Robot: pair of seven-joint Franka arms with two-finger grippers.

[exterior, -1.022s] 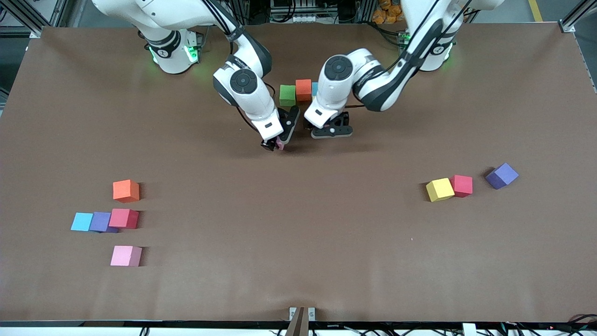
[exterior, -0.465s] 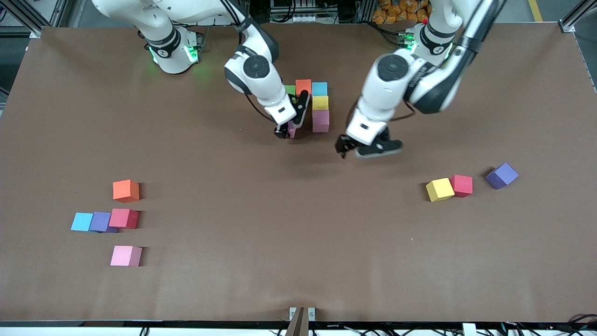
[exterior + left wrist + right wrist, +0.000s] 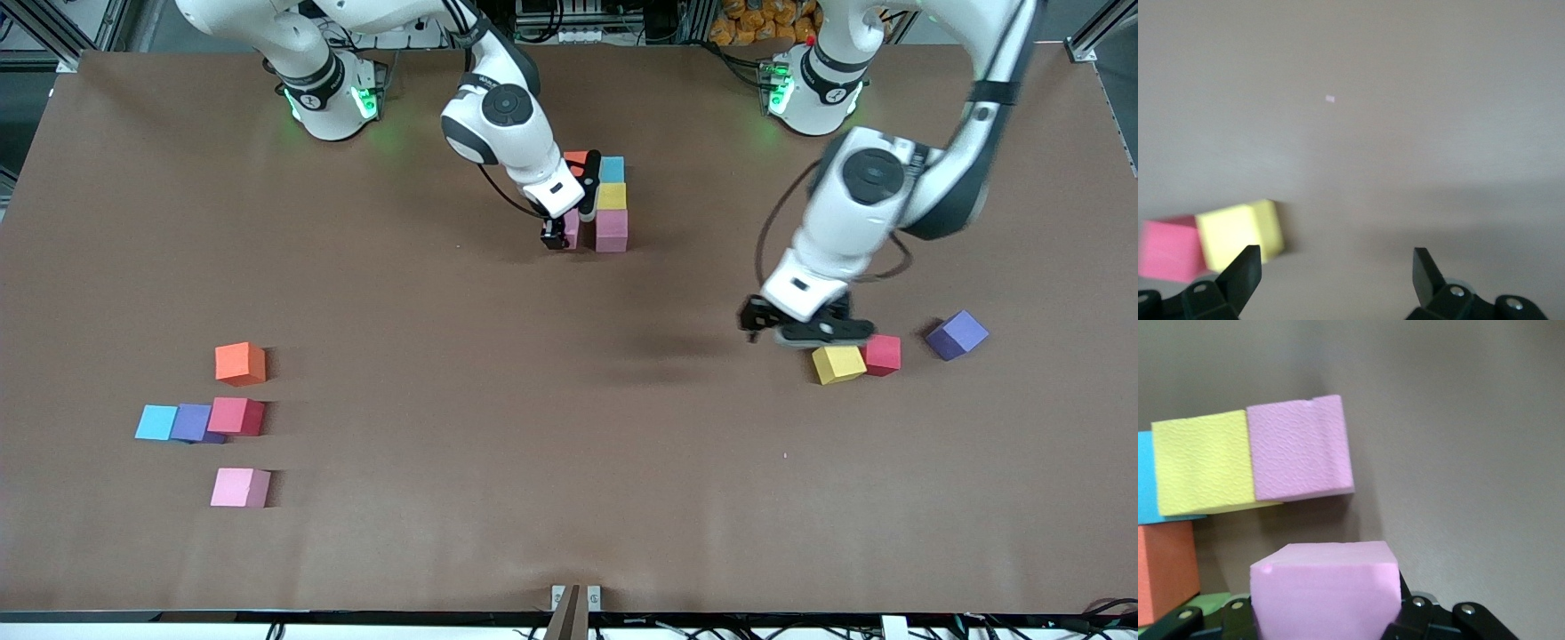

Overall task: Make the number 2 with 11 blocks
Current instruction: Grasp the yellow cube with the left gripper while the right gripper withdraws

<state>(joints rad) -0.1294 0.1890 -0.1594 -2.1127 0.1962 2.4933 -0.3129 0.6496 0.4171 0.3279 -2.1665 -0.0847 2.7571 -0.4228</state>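
So the right gripper [image 3: 560, 233] is clamped on a pink foam cube [image 3: 1325, 590], matte with a slightly pebbly skin and soft edges, holding it just beside the mauve cube [image 3: 611, 230] at the near end of the started number 2 [image 3: 601, 200]. That start is a short column of equal cubes touching face to face: blue cube [image 3: 611, 169], yellow cube [image 3: 611, 196], then mauve, with an orange cube [image 3: 576, 158] beside the blue one and a sliver of green cube [image 3: 1205, 603] showing in the right wrist view. The left gripper [image 3: 800, 331] moves with its jaws spread wide and nothing in them, high above the table toward a loose yellow block [image 3: 838, 364] that touches a red block [image 3: 882, 354]; a purple block [image 3: 957, 334] sits tilted nearby. Toward the right arm's end of the brown table [image 3: 569, 462] lie more spare blocks.
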